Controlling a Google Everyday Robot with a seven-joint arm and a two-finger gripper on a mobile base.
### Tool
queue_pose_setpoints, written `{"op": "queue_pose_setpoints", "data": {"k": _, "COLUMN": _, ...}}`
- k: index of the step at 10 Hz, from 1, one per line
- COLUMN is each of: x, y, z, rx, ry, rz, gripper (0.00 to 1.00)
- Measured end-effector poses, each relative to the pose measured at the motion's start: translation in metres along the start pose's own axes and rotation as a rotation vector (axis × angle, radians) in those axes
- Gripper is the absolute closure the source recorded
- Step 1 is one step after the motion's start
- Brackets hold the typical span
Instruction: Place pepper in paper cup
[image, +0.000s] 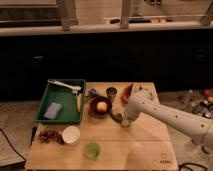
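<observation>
pale matt wooden table (145, 145) | smooth green plastic tray (67, 106), left | white matt paper cup (71, 135), lower left | gripper (123, 120) on glossy white arm (165, 117), centre

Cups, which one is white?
The paper cup, front left; the green cup and dark cup aren't. The gripper, jaws shut, sits beside the pepper, near the bowl.

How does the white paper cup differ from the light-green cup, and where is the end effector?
The paper cup is white and opaque; the light-green cup looks translucent. The paper cup looks wider and stands further left; the light-green cup is nearer the camera. Both are round and upright. The end effector is down beside the pepper, right of both.
</observation>
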Motion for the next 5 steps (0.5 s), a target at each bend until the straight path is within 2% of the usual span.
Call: {"op": "queue_pose_setpoints", "data": {"k": 5, "x": 0.001, "y": 0.0021, "z": -0.0052, "rx": -0.001, "ry": 0.007, "rz": -0.013, "gripper": 0.99}}
